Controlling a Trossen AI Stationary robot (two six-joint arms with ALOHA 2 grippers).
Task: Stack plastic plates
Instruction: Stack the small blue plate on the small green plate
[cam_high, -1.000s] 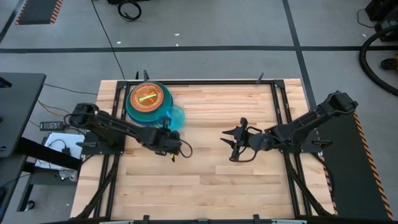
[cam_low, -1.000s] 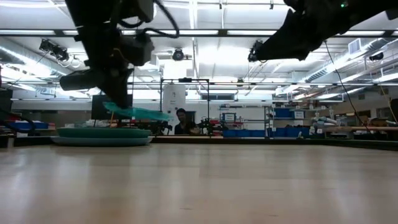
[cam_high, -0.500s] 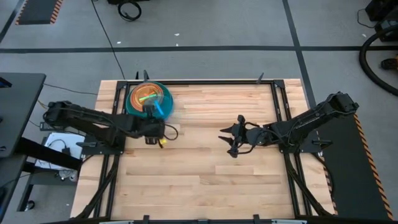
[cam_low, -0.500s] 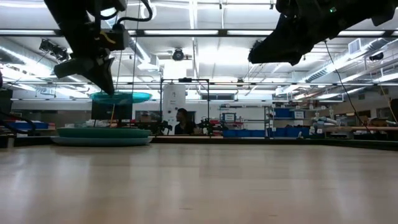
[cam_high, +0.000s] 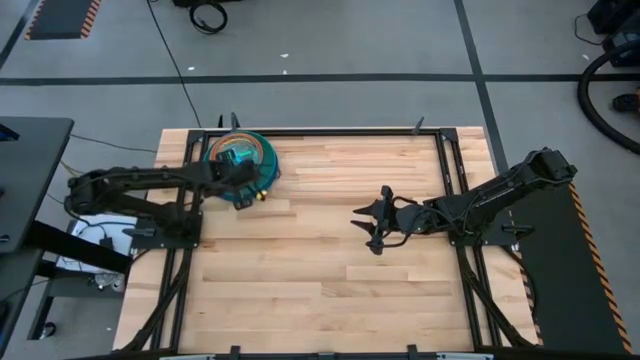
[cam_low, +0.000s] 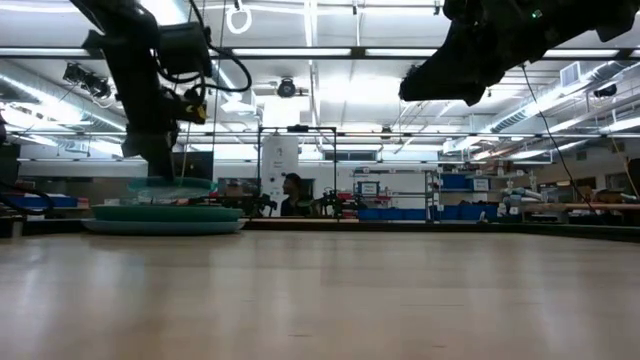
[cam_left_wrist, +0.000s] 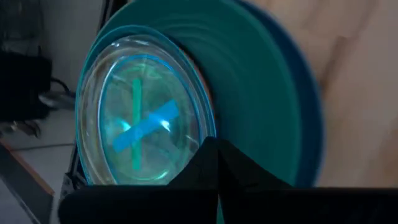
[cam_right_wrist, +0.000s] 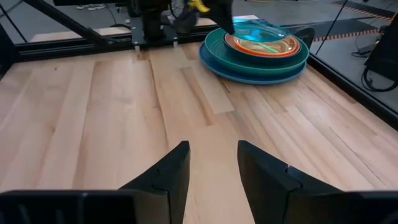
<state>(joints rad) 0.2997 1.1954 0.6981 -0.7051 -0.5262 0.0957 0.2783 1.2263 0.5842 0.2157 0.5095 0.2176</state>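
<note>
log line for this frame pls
step: place last small plate | left gripper: over stack, shut on light blue plate | right gripper: open, idle mid-table | table: no loose plates seen

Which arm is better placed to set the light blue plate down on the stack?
Left. The left gripper holds the light blue plate directly over the stack. The right gripper hangs open above bare wood mid-table, well away from the plates.

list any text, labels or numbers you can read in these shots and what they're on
No readable text in any view.
The plate stack, the light blue plate in the left gripper, and the right gripper carry no lettering.
Signs and bins in the room behind the table are too small to read.
</note>
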